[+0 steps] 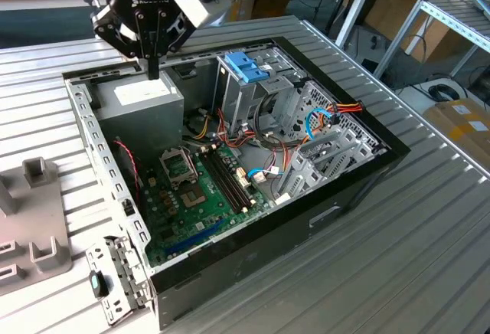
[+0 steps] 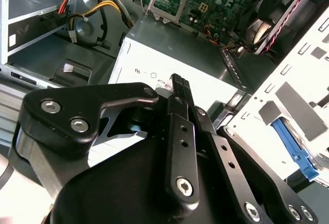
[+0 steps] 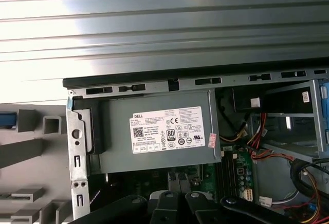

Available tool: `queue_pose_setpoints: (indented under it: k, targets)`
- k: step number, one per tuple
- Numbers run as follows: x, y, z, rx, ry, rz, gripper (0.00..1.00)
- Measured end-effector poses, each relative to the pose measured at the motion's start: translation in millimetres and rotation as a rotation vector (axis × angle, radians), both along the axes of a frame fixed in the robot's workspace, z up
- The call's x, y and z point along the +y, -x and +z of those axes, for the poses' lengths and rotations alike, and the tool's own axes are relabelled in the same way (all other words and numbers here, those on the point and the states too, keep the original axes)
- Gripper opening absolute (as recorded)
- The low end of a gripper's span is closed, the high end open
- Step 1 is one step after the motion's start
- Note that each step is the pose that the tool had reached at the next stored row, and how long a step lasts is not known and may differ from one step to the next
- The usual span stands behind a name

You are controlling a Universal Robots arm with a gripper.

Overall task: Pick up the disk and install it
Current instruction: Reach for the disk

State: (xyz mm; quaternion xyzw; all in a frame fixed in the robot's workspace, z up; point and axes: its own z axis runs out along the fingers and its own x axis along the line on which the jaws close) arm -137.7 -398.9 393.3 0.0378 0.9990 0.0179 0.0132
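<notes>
1. Exterior view: gripper hovers just above the power supply; pickup stage, nothing held.
2. Second wrist view: fingers pressed together, empty.
3. First wrist view: blue edge, likely the disk, on rack beside power supply; grasp needs opened jaws.

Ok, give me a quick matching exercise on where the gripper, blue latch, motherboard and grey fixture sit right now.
Things:
1. gripper
2. blue latch
3. motherboard
4. grey fixture

Places:
A. on the table, outside the case
B. atop the silver drive cage
C. over the labelled grey box
D. flat on the case floor

Pairs: 1-C, 2-B, 3-D, 4-A
</notes>
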Motion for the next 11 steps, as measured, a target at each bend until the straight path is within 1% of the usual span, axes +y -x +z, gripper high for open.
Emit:
queue_pose_setpoints:
  k: [5,11]
  targets:
    - [0.0,1.3,0.1,0.0001,0.0027,0.000,0.11]
    - [0.0,2.4,0.0,0.0000,0.0082,0.000,0.11]
